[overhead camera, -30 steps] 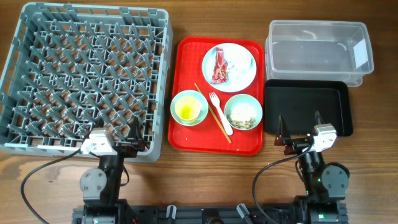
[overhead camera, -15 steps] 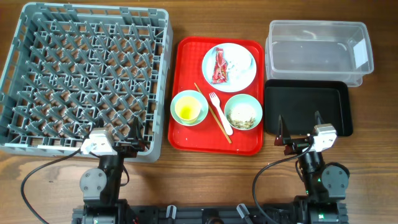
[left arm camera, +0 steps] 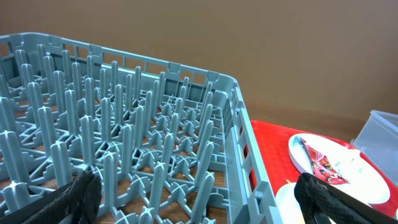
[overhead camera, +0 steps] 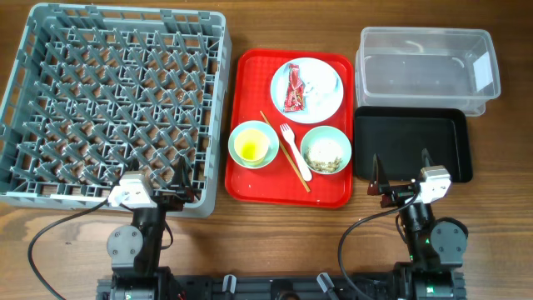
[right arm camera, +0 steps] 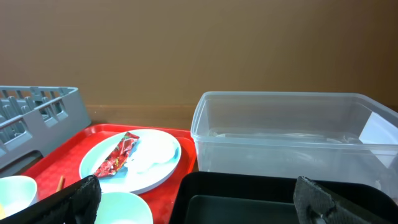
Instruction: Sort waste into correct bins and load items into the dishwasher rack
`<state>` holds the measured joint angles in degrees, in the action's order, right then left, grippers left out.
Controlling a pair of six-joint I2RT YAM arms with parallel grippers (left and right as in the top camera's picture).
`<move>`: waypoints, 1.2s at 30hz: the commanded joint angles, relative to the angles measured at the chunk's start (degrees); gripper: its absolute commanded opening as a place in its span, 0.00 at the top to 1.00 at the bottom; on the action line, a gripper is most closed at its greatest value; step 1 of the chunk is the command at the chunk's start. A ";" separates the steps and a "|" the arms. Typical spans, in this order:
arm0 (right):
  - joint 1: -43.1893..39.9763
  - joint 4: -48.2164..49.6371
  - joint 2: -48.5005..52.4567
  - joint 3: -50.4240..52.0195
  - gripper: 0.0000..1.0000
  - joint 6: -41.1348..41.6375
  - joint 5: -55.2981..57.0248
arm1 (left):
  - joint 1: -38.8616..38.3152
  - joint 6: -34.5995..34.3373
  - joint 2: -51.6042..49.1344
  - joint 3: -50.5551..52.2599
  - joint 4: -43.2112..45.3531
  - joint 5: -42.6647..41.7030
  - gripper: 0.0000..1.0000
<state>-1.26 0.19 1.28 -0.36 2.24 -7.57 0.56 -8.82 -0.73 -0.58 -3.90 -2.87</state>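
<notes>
No change from the earlier frames: both arms are parked and nothing on the wooden tabletop (overhead camera: 500,217) has shifted.

Overhead: the left claw (overhead camera: 164,177) has its fingers apart and is empty, at the near wall of the large grey lattice plastic dishwasher rack (overhead camera: 117,108). The right claw (overhead camera: 401,169) also has its fingers apart and is empty, over the near edge of the shallow black rectangular tray (overhead camera: 412,137). The deep clear plastic tub (overhead camera: 429,62) sits beyond that. The crumpled red-and-white snack wrapper (overhead camera: 294,87) lies on the round white plate (overhead camera: 326,93), at the far end of the flat red tray (overhead camera: 247,187). It is ahead and left of the right claw, long axis running away from the robot. I judge the right arm nearer. The beige crumbly scraps (overhead camera: 326,152) in a pale mint bowl (overhead camera: 305,140) are closer still.

Left wrist: fingertips wide apart, rack pegs fill the view, wrapper far to the right.

Right wrist: fingertips wide apart. The wrapper is ahead-left on the plate, the tub ahead-right, the black tray just below.
</notes>
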 commanded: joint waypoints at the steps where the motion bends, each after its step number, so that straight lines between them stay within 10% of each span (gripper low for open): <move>1: 0.44 0.24 0.07 0.04 0.00 -0.57 0.72 | 0.46 0.90 0.42 0.26 -0.24 -0.50 0.00; 21: 0.44 -8.48 5.31 -9.11 0.00 4.39 0.15 | 0.46 -1.01 -9.79 -10.75 -11.19 -0.46 0.00; 36: 0.44 -25.73 43.87 -40.61 0.00 3.80 -8.46 | 0.48 -1.01 -44.89 -43.43 -38.73 -0.48 0.00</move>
<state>-1.26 -23.11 37.54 -33.23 5.98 -10.85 0.56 -9.32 -39.86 -37.17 -38.48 -2.87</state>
